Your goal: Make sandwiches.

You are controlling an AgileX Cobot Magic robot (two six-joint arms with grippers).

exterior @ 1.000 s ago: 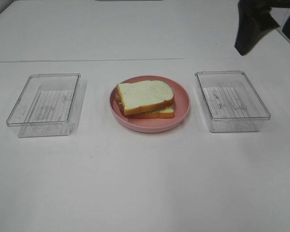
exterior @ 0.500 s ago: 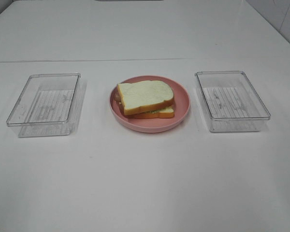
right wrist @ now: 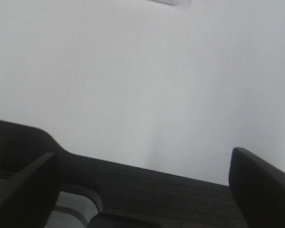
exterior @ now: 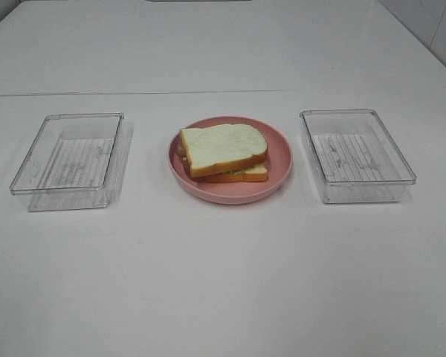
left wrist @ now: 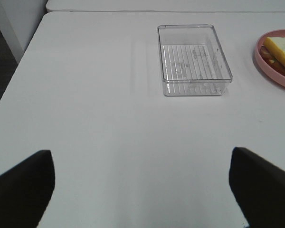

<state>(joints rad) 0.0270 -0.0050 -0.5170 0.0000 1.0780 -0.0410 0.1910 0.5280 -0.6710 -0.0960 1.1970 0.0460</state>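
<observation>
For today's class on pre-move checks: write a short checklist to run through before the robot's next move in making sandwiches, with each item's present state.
1. Sandwich sits on the pink plate, top slice over bottom slice: ok.
2. Fillings all in place: cannot tell, mostly hidden under the top slice.
3. Left tray holds nothing: ok.
4. Right tray holds nothing: ok.
5. Left pincer open, nothing between its fingers: ok.
6. Right pincer open, holding nothing: ok; its place over the table: cannot tell.
</observation>
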